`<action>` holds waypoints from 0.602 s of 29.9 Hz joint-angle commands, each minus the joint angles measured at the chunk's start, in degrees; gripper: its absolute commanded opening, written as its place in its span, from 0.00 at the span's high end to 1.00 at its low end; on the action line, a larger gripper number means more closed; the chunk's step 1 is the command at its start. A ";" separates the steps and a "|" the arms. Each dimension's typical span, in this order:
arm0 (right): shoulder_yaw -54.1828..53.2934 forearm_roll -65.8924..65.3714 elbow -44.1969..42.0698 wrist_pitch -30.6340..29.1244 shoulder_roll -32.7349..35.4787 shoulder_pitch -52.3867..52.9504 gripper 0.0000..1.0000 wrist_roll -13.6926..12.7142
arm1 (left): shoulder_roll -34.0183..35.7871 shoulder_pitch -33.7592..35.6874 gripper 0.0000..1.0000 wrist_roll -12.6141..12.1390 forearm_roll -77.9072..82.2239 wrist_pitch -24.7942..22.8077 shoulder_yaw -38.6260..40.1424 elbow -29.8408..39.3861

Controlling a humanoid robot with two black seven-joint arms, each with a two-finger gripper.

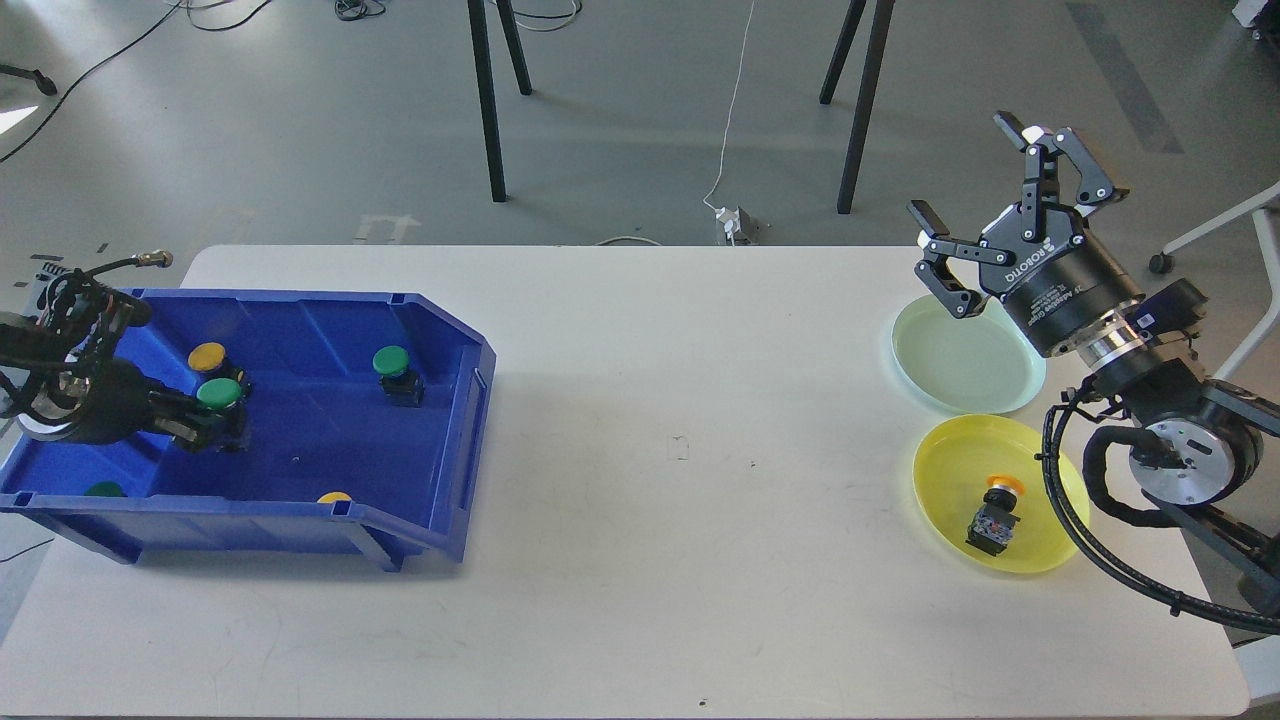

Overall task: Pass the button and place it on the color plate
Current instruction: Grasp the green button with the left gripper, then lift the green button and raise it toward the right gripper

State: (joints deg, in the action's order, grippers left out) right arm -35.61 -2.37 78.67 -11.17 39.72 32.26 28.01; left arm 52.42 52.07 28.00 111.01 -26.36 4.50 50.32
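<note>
**A:** Where does the job stand for you right now?

**B:** You have one delivery done, as far as I can judge. A yellow-capped button (996,512) lies tipped on its side in the yellow plate (940,470), at about four o'clock on the table (640,400). The pale green plate (960,350) just above it, near three o'clock, holds nothing.

**A:** And the rest of the buttons?

**B:** They sit in the blue bin (440,420) at nine o'clock. You can see a green button (393,362) standing free toward the bin's right side, a yellow button (207,356) further left, and two more caps peeking over the near wall, one green (104,489) and one yellow (334,496). So most of the sorting is left.

**A:** What are your arms doing?

**B:** Your left gripper (205,428) is down inside the bin at another green-capped button (219,393). Its fingers are dark and partly hidden, so I cannot tell whether they grip the button or only flank it. Your right gripper (1000,210) hangs above the green plate with its jaws spread wide and nothing between them.

**A:** Next step, in your view?

**B:** Probably you lift that green button, hand it across mid-table to the waiting right gripper, and set it in the green plate.
</note>
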 commanded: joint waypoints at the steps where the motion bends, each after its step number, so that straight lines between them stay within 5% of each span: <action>1: 0.01 0.00 -0.10 0.00 0.00 -0.09 0.04 -0.01 | 2.94 0.23 0.88 0.00 -0.18 0.07 0.34 3.01; 18: 0.01 0.00 -0.19 0.00 -0.09 -0.61 0.04 -0.01 | 18.24 0.93 0.88 0.00 -8.26 -0.54 7.28 22.43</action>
State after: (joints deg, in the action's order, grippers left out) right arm -35.60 -2.39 78.48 -11.16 39.63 31.73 27.99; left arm 68.12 53.01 27.99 103.36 -26.52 10.03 69.02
